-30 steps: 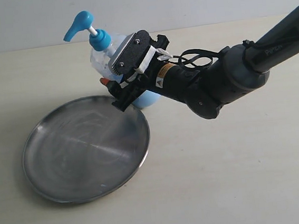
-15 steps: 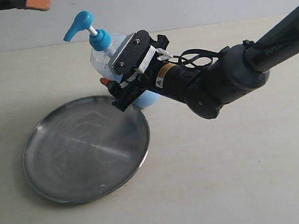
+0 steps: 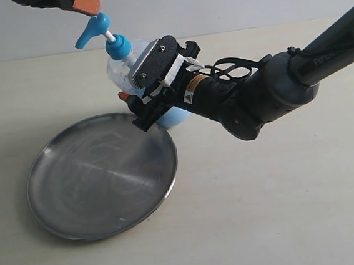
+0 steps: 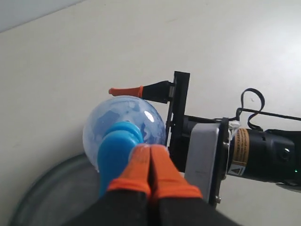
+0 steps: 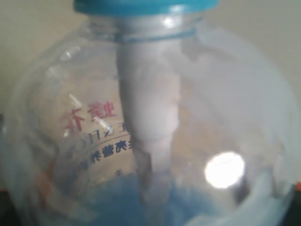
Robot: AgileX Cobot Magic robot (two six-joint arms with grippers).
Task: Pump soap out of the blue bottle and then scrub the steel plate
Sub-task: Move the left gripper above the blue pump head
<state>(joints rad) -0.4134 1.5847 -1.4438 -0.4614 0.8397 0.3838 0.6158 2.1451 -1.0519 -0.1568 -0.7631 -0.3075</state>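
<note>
The blue bottle [image 3: 119,61] is tilted to the left at the far rim of the steel plate [image 3: 99,174], which lies flat on the table. My right gripper [image 3: 146,101] grips the bottle's body from the right; one orange fingertip [image 4: 126,91] shows beside it. In the right wrist view the bottle [image 5: 150,113] fills the picture, with soap [image 5: 127,202] low inside it. My left gripper [image 3: 86,1] is shut and holds nothing. It hovers just above the blue pump head [image 3: 95,27]. In the left wrist view its orange fingers [image 4: 141,165] overlap the pump head [image 4: 117,148], and I cannot tell whether they touch.
The right arm [image 3: 273,89] stretches in from the right edge, above the pale table [image 3: 278,210]. A light wall [image 3: 227,2] runs along the back.
My left gripper has come in from the upper left and moved right and slightly up to just above the pump head. The right gripper, bottle and plate have stayed still.
</note>
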